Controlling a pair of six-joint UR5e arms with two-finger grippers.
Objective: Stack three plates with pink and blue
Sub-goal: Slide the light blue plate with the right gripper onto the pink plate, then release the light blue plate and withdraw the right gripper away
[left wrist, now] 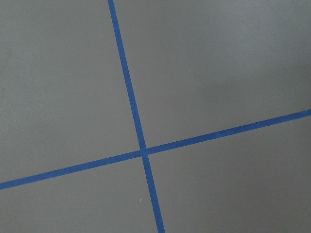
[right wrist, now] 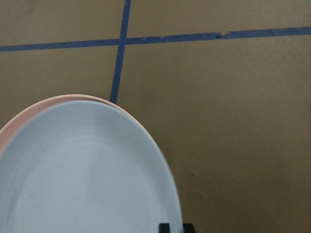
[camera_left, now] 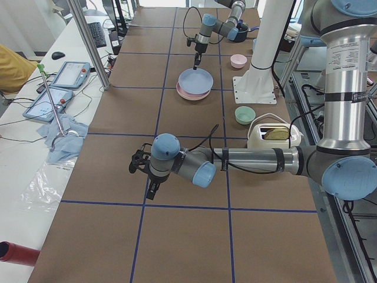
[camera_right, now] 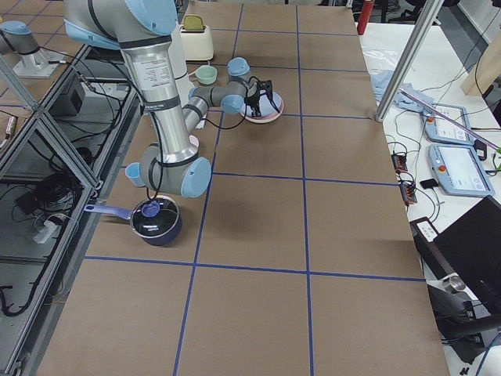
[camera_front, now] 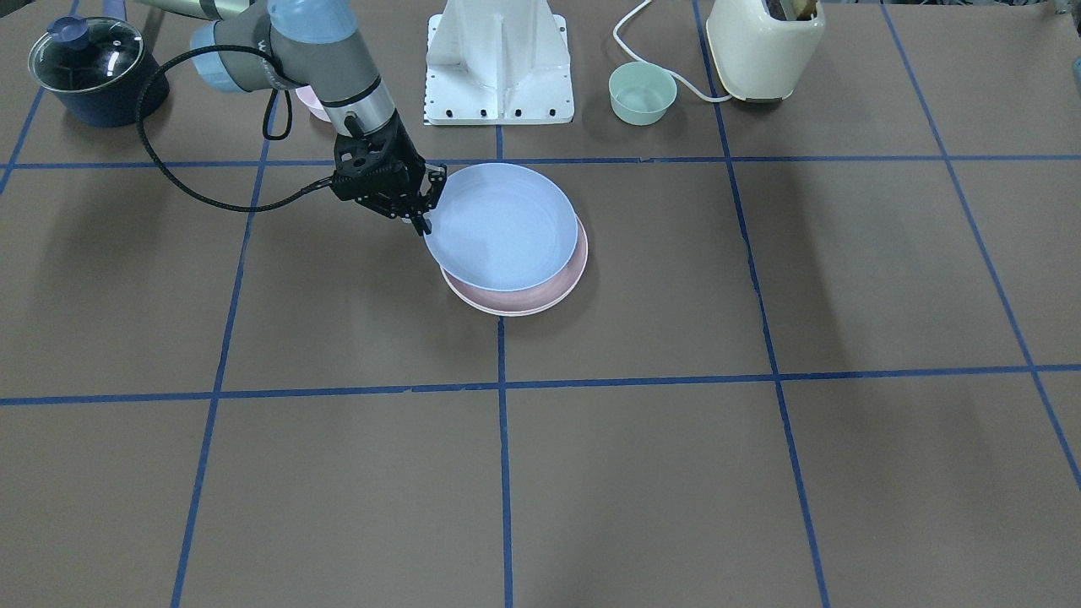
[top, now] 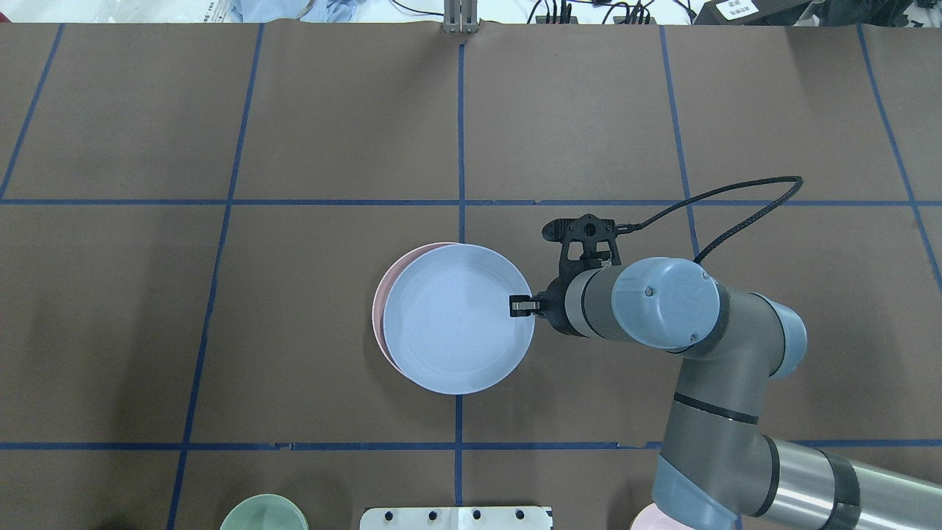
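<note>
The light blue plate (camera_front: 502,226) is over the pale pink plate (camera_front: 557,291), shifted a little off it, near the table's middle. My right gripper (camera_front: 422,221) is shut on the blue plate's rim; one finger (top: 521,305) lies over the rim in the overhead view. The right wrist view shows the blue plate (right wrist: 87,170) with the pink plate's edge (right wrist: 82,97) beyond it. My left gripper (camera_left: 150,190) hangs over bare table, far from the plates; I cannot tell its state.
A mint-green bowl (camera_front: 642,93), a cream toaster (camera_front: 764,51) and the white robot base (camera_front: 498,63) stand along the robot's side. A lidded dark pot (camera_front: 93,72) is at the corner, with a small pink bowl (camera_front: 311,103) partly behind the right arm.
</note>
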